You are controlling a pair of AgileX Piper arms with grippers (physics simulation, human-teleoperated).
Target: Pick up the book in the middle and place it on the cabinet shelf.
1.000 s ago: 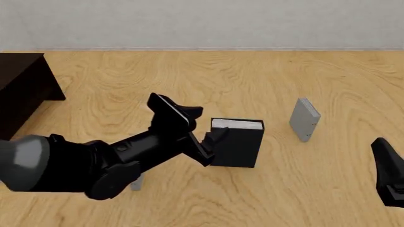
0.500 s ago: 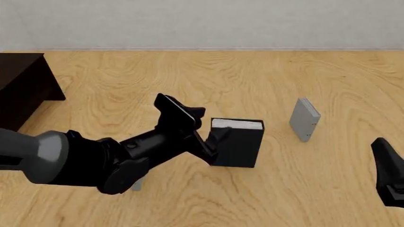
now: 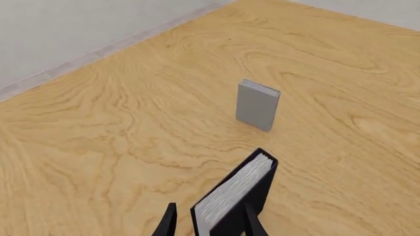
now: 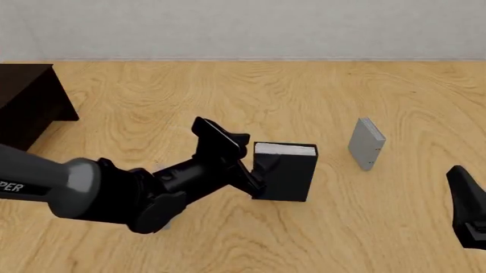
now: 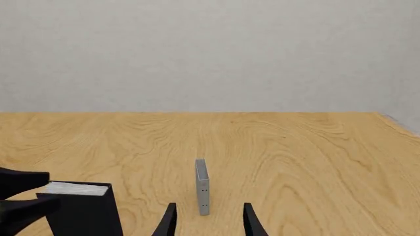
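Observation:
The book (image 4: 287,173) is thick and black with white page edges, and it stands upright in the middle of the table. My left gripper (image 4: 258,169) reaches it from the left. In the left wrist view, the book (image 3: 237,194) stands between that gripper's (image 3: 210,227) open fingers, with a gap showing on one side. The dark cabinet shelf (image 4: 29,105) is at the far left of the table. My right gripper (image 4: 461,185) hangs open at the front right with nothing in it. Its fingers (image 5: 169,221) point toward a thin grey book (image 5: 202,187).
The thin light-grey book (image 4: 367,143) stands upright to the right of the black book, and also shows in the left wrist view (image 3: 257,104). A grey wall (image 4: 243,28) bounds the far table edge. My left arm (image 4: 114,193) lies across the front left.
My left arm has pushed forward and to the right, bringing its fingers around the near end of the black book. Neither the book nor the right arm has moved.

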